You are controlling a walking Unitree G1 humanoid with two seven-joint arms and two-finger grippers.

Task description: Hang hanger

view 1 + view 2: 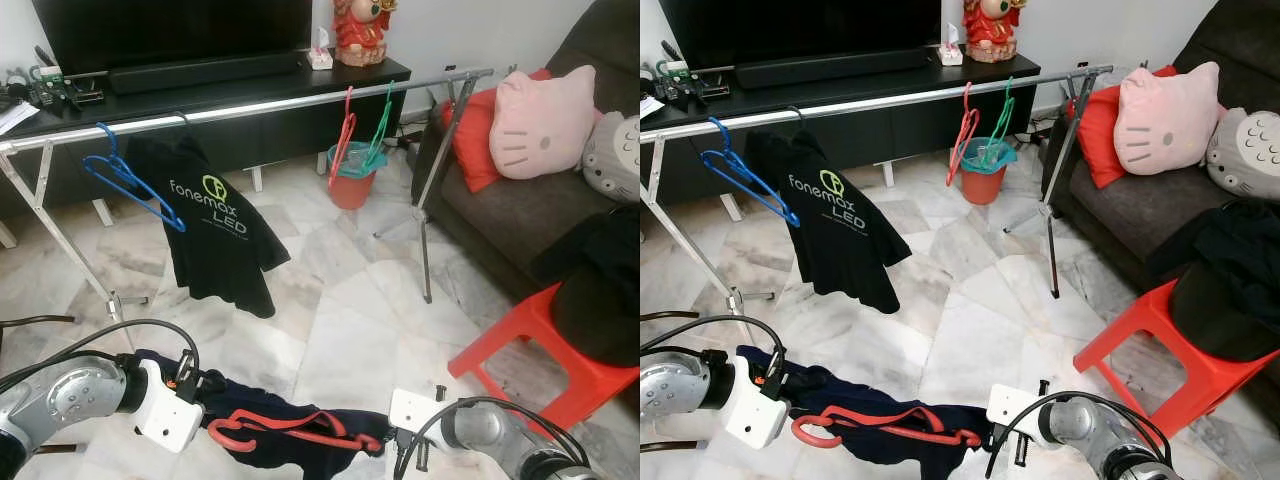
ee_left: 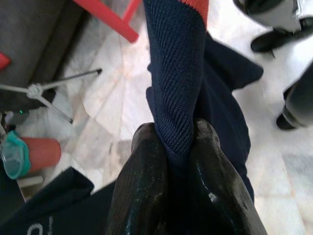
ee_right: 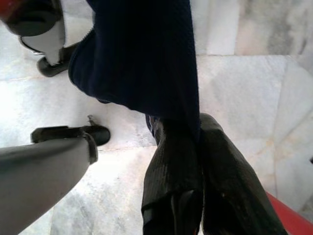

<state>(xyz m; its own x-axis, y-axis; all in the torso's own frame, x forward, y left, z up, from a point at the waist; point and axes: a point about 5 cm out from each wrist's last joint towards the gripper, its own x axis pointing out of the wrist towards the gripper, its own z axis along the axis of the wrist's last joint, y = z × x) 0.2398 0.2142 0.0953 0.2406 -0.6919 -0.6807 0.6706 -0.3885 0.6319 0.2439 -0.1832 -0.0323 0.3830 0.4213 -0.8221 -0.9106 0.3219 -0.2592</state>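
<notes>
A navy garment (image 1: 262, 403) with a red hanger (image 1: 290, 428) threaded through it hangs low in front of me, stretched between both grippers. My left gripper (image 2: 178, 144) is shut on one bunched edge of the cloth. My right gripper (image 3: 195, 134) is shut on the opposite edge. Beyond them a metal clothes rail (image 1: 270, 104) spans the room. On it hang a blue hanger (image 1: 130, 180), a black printed T-shirt (image 1: 215, 225), another red hanger (image 1: 342, 140) and a green hanger (image 1: 378, 135).
A red plastic stool (image 1: 530, 335) with dark clothing on it stands at my right. Behind it is a dark sofa (image 1: 480, 215) with a pink cushion (image 1: 540, 120). A red bin (image 1: 350, 182) sits under the rail, before the black TV console (image 1: 250, 90). Marble floor lies between.
</notes>
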